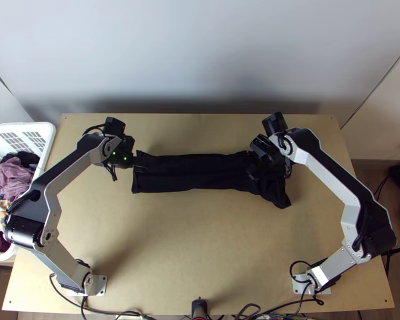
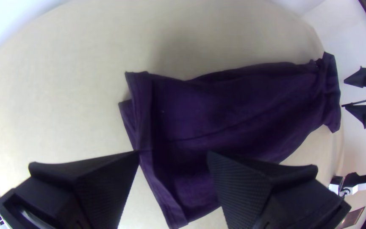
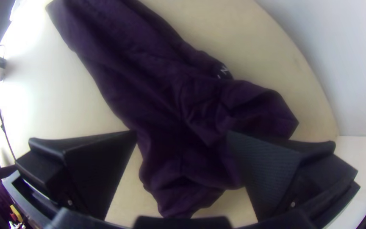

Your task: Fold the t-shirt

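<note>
So the left gripper (image 2: 173, 153) and right gripper (image 3: 182, 133) are spread wide at opposite ends of the strip-shaped t-shirt (image 1: 194, 173), probably lined up for another fold.

Silver-grey links (image 1: 330, 182) carry black joints (image 1: 25, 230), cables (image 1: 290, 270) and wide fingers (image 2: 246, 184)

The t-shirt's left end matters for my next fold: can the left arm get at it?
Probably yes: the left gripper is open at that end of the t-shirt, nothing between; the right gripper is farther along.
</note>
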Action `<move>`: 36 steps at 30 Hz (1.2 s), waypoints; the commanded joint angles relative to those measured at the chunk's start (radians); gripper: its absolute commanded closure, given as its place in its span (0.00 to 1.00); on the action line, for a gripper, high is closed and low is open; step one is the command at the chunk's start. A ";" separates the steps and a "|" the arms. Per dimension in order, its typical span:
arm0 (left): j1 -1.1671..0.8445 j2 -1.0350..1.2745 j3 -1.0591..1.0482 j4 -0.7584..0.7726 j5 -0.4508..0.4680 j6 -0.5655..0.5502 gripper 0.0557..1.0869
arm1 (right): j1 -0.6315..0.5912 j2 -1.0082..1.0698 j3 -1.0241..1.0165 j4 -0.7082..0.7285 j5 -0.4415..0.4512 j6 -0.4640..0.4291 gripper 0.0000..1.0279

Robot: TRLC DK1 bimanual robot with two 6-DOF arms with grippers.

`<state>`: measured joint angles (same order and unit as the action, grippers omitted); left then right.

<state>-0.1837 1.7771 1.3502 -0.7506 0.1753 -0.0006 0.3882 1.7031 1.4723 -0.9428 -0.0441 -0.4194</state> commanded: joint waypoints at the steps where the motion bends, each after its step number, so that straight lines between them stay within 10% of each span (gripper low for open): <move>1: 0.004 0.016 -0.033 0.005 -0.003 -0.001 0.23 | 0.006 -0.033 0.023 -0.022 0.000 0.008 0.04; 13: 0.004 0.035 -0.092 0.073 -0.028 -0.001 0.24 | 0.028 -0.048 0.033 -0.037 0.000 0.030 0.04; 21: 0.000 0.067 -0.083 0.079 0.018 -0.001 0.97 | 0.034 -0.048 0.033 -0.040 0.000 0.041 0.04; 36: 0.036 0.025 -0.088 0.065 0.018 0.004 0.97 | 0.046 -0.054 0.034 -0.044 0.000 0.054 0.04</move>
<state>-0.1677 1.8141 1.2636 -0.6830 0.1917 0.0010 0.4252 1.6501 1.5063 -0.9863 -0.0448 -0.3702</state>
